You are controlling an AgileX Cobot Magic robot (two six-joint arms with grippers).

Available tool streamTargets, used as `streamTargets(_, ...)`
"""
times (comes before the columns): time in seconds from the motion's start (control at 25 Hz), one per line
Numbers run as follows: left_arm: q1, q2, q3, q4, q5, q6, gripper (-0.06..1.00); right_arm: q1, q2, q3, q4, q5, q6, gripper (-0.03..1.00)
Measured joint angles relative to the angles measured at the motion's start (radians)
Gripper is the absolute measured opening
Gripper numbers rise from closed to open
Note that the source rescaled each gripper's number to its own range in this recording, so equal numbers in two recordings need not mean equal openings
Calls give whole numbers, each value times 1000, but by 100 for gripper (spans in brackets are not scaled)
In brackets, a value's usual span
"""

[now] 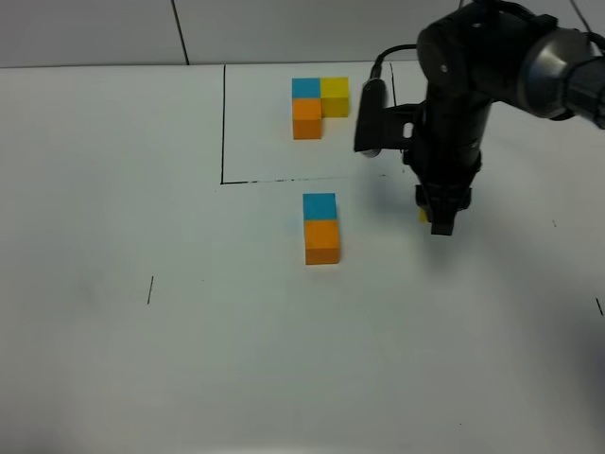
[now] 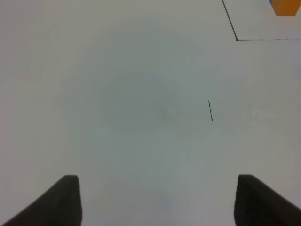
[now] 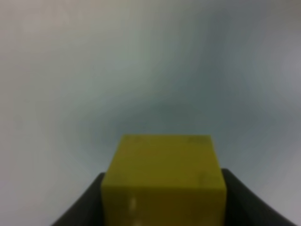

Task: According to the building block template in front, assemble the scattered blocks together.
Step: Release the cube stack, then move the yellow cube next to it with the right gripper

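Observation:
The building block template [image 1: 317,106] sits inside a black drawn frame at the back: blue, with yellow to its right and orange in front of it. In front of the frame, a blue block [image 1: 319,205] and an orange block [image 1: 322,242] lie joined in a line. To their right, my right gripper [image 1: 441,216] points down over the table, shut on the yellow block [image 3: 164,181]. Only a sliver of that yellow block [image 1: 423,216] shows in the high view. My left gripper [image 2: 157,202] is open over bare table with nothing between its fingers. It is out of the high view.
The white table [image 1: 142,378] carries short black tick marks [image 1: 149,290]. The frame's near-left corner [image 2: 236,40] and the template's orange cube [image 2: 286,6] show at the edge of the left wrist view. The right arm's black body [image 1: 454,85] overhangs the frame's right side.

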Motion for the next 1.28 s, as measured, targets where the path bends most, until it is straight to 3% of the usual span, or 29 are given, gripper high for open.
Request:
streamTargets(0.4,0,0,0,0,0,1,47,45,189,-216,79,48,-76,1)
streamTargets(1.28,0,0,0,0,0,1,47,46,268,-287,125,18,-142,1)
